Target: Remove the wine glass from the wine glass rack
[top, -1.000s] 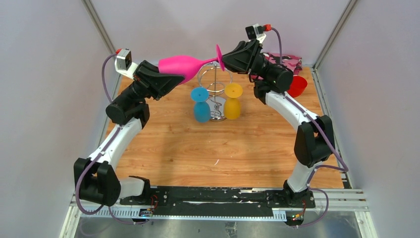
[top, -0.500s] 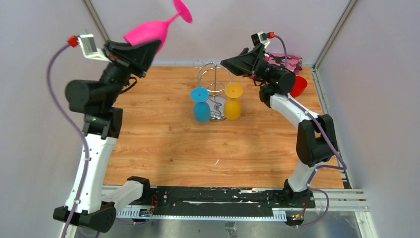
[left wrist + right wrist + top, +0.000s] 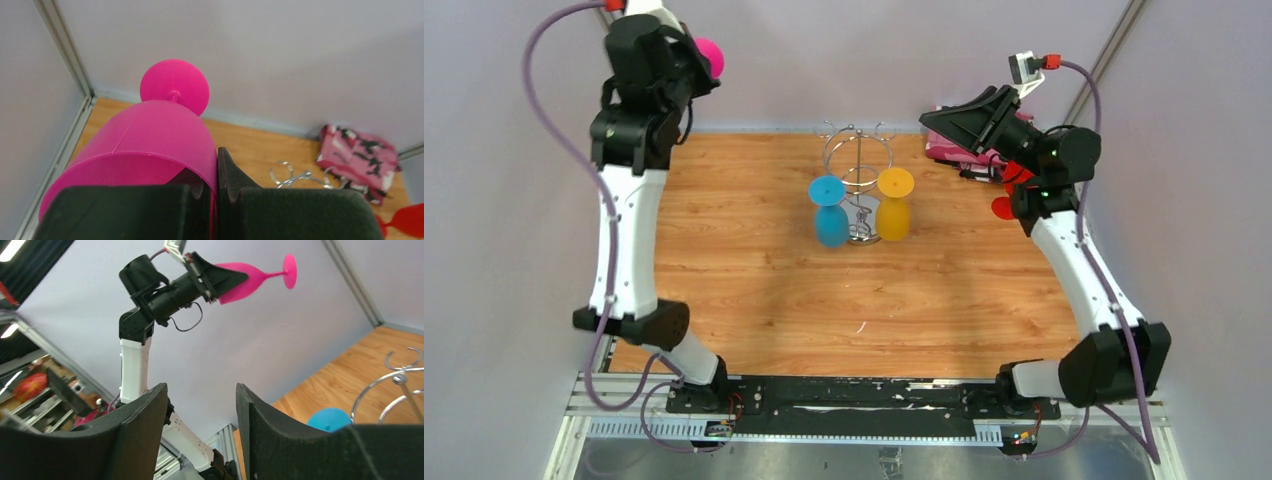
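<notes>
A pink wine glass (image 3: 150, 135) is pinched by its bowl wall in my left gripper (image 3: 216, 170), one finger inside the bowl and one outside. The arm holds it high at the back left (image 3: 709, 55), stem and foot pointing away, well clear of the wine glass rack (image 3: 856, 170). From the rack's wire arms hang a blue glass (image 3: 829, 212) and a yellow glass (image 3: 893, 205), foot up. My right gripper (image 3: 927, 118) is raised to the right of the rack, open, nothing between its fingers (image 3: 145, 415). The right wrist view looks across at the pink glass (image 3: 245, 277).
A pink patterned cloth (image 3: 954, 150) lies at the back right corner of the wooden table. A red glass (image 3: 1007, 195) sits beside it, partly behind my right arm. Enclosure walls stand close on the left, back and right.
My left arm swung back and left, carrying the pink glass away from the rack. My right gripper opened, came off the glass's foot and drew back to the right.
</notes>
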`<state>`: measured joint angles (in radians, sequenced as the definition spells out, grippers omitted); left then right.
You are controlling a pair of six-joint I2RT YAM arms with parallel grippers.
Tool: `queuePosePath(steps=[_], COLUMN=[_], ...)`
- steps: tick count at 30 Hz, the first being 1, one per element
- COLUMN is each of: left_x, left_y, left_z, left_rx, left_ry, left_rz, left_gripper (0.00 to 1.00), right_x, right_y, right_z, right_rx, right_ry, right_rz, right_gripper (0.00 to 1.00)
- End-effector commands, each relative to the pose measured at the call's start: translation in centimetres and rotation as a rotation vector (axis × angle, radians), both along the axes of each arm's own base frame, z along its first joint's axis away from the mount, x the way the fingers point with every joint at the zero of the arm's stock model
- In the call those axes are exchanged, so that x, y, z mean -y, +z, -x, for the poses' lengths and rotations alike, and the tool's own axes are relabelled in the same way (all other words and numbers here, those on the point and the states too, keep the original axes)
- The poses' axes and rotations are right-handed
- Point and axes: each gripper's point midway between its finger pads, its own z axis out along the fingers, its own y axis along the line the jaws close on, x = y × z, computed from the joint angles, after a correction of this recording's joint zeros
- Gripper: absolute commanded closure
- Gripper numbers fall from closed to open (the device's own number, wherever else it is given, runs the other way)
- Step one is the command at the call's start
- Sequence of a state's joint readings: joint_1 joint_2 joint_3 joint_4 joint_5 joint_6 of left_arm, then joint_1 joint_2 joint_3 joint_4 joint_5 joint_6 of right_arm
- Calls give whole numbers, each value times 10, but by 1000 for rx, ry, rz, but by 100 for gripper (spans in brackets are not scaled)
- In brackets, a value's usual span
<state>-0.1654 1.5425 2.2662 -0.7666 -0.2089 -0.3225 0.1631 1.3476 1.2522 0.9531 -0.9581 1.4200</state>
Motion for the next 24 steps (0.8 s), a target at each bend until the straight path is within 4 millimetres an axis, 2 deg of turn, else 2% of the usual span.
queuePosePath(steps=[1,5,9,13,16,20,24], left_x=[-12,-7,2,20,29,25,18], left_y=[-80,-117,-139,-166,-196,-241,-277], left_z=[-18,-38,-51,-64,-72,-79,-81], left_rx=[-302,-394,-446,-505,-582,-694,-783], left_ry=[13,-25,-73,-172,-223,-219,-204], left_rz=[-87,-82,-85,-72,-70,-101,-146], left_gripper=[100,100,100,100,100,100,100], right_x=[15,40,57,72,84,89,90], right_y=[-28,-26,-32,-42,-54,-64,-69], right_z=[-10,-5,-5,-13,-22,-28,-32], right_rx=[69,89,70,46,14,-11,-23], right_ry=[-248,-448,-560,-659,-723,-751,-751], right_rz=[295,417,492,557,612,640,648], right_gripper=[42,38,38,37,34,28,25])
